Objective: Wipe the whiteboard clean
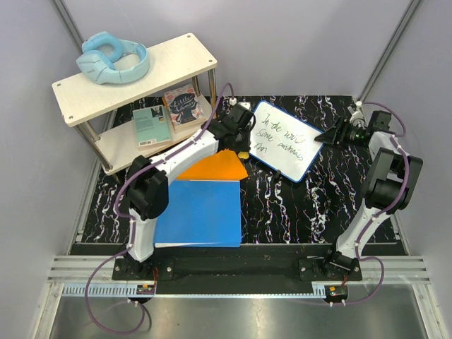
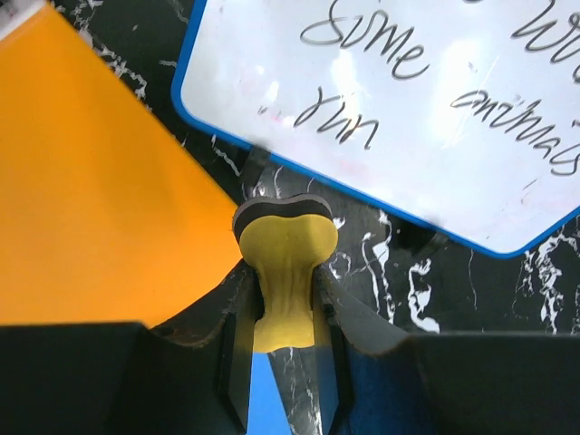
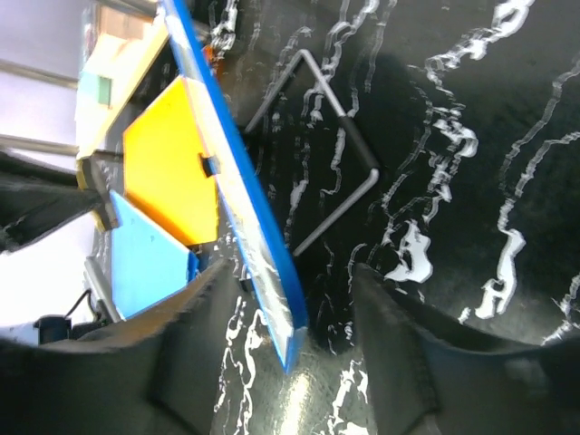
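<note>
The whiteboard [image 1: 286, 140] stands tilted at the back middle of the table, with black handwritten lines on it. In the left wrist view the board [image 2: 426, 109] lies just ahead of my left gripper. My left gripper [image 2: 285, 285] is shut on a yellow eraser [image 2: 285, 245] with a dark felt face, held just short of the board's lower rim. My left gripper also shows in the top view [image 1: 240, 135] at the board's left edge. My right gripper [image 1: 328, 135] is open at the board's right corner. In the right wrist view the board's blue rim [image 3: 272, 263] sits edge-on between the open fingers [image 3: 217, 299].
An orange folder [image 1: 212, 167] and a blue folder [image 1: 201, 212] lie left of the board, under my left arm. A wire stand [image 3: 349, 154] props the board from behind. A wooden shelf [image 1: 134, 70] at back left holds books [image 1: 152, 123] and light-blue headphones [image 1: 113, 60].
</note>
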`<state>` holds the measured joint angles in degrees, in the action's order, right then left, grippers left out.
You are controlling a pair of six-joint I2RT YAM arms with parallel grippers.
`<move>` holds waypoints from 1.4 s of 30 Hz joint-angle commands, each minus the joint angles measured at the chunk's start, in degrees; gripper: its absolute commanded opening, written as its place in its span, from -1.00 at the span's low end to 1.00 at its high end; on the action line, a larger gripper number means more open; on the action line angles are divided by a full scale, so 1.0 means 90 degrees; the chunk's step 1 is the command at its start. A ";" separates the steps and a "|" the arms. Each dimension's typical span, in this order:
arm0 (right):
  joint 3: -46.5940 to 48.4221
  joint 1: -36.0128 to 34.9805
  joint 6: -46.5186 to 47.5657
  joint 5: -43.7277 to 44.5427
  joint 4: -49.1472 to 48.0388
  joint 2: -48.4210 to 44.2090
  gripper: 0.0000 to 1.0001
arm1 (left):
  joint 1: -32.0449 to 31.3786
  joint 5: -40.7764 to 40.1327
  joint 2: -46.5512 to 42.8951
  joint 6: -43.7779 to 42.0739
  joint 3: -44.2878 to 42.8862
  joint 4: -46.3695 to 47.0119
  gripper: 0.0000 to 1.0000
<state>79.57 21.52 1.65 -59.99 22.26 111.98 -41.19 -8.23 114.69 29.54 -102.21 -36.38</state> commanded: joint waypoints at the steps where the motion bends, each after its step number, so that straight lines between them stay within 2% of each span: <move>1: -0.0023 0.0021 0.0051 -0.0658 -0.0393 -0.0021 0.15 | 0.0114 0.0348 0.0332 -0.0157 -0.0244 0.0672 -1.00; 3: -0.0003 0.0011 0.0070 -0.0737 -0.0384 0.0038 0.01 | 0.0123 0.0319 0.0488 -0.0099 -0.0351 0.0761 -1.00; 5: -0.0023 0.0011 0.0109 -0.0864 -0.0374 0.0106 -0.33 | 0.0123 0.0193 0.0615 -0.0099 -0.0478 0.0790 -1.00; 9: -0.0081 0.0011 0.0392 -0.0893 -0.0180 0.0087 -0.76 | 0.0172 0.0182 0.0937 -0.0109 -0.0849 0.0907 -1.00; 10: -0.0110 0.0011 0.0489 -0.0884 -0.0130 0.0029 -1.00 | 0.0182 0.0211 0.0986 -0.0079 -0.0898 0.0946 -1.00; 22: -0.0325 0.0011 0.1905 -0.0649 0.0583 -0.0138 -1.00 | 0.0533 0.0319 0.1396 0.0536 -0.1133 0.2196 -1.00; 29: -0.0599 0.0011 0.2414 -0.0816 0.0651 -0.0421 -1.00 | 0.0621 0.0270 0.2382 0.0682 -0.2313 0.2294 -1.00; 32: -0.0638 0.0011 0.2453 -0.0806 0.0652 -0.0460 -1.00 | 0.0612 0.0348 0.2646 0.0790 -0.2471 0.2333 -1.00; 36: -0.0638 0.0011 0.2492 -0.0854 0.0681 -0.0470 -1.00 | 0.0495 0.0368 0.2783 0.0508 -0.2403 0.2392 -1.00; 42: -0.0609 0.0011 0.2561 -0.0903 0.0759 -0.0450 -1.00 | -0.0022 0.0367 0.2676 -0.0410 -0.1973 0.2724 -1.00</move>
<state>75.18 22.68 18.24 -70.02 26.70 109.34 -36.71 -6.52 138.02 31.48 -121.56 -15.62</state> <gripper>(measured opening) 0.033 0.296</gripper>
